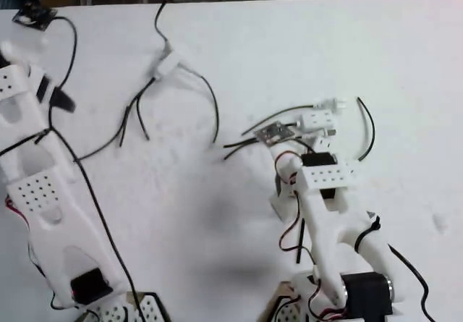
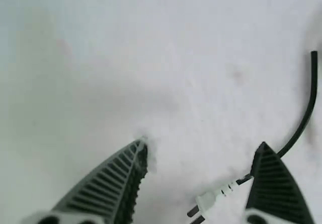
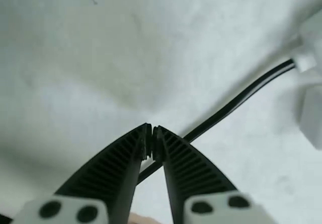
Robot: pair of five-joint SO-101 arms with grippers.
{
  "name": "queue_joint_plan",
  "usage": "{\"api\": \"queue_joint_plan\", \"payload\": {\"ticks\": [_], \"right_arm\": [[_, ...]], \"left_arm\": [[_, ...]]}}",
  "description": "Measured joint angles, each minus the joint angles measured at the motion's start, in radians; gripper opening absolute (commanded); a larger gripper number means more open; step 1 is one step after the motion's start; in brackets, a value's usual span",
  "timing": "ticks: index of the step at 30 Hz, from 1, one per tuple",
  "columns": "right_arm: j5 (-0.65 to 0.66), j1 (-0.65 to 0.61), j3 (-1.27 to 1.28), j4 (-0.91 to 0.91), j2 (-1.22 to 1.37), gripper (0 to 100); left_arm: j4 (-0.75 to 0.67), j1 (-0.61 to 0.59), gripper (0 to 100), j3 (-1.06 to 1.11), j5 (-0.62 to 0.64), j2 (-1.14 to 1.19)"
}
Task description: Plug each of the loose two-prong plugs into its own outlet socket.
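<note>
**Plug sits inside the open left hand**

Fingers spread wide, low over the bench; the plug lies close to one finger, so I'd shift to centre on its white body, clear of prongs and cord, before closing. Right hand is closed, tips touching above a second cord, near a white socket block.

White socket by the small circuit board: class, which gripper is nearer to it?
Right. The right gripper sits close beside the socket, near a black cable. The left gripper is far across the table, over a small loose plug.
</note>
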Motion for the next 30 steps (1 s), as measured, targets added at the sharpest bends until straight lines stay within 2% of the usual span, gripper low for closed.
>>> {"api": "queue_joint_plan", "payload": {"ticks": [5, 11, 16, 22, 27, 30], "right_arm": [[-0.017, 0.14, -0.161, 0.0, 0.0, 19.9], [-0.152, 0.308, -0.258, 0.0, 0.015, 21.0], [-0.17, 0.348, -0.342, 0.002, 0.19, 22.5], [-0.173, 0.353, -0.6, 0.078, 0.519, 22.4], [-0.175, 0.407, -0.787, 0.121, 0.753, 22.2], [-0.175, 0.422, -0.872, 0.172, 0.829, 16.7]], "left_arm": [[0.0, -0.043, 32, 0.002, 0.0, 0.0], [0.0, -0.063, 32, 0.009, 0.0, 0.0], [0.0, -0.063, 32, 0.072, 0.0, 0.0], [0.0, -0.044, 32, 0.147, 0.0, 0.0], [0.0, -0.043, 32, 0.149, 0.0, 0.0], [0.0, -0.043, 32, 0.149, 0.0, 0.0]]}}
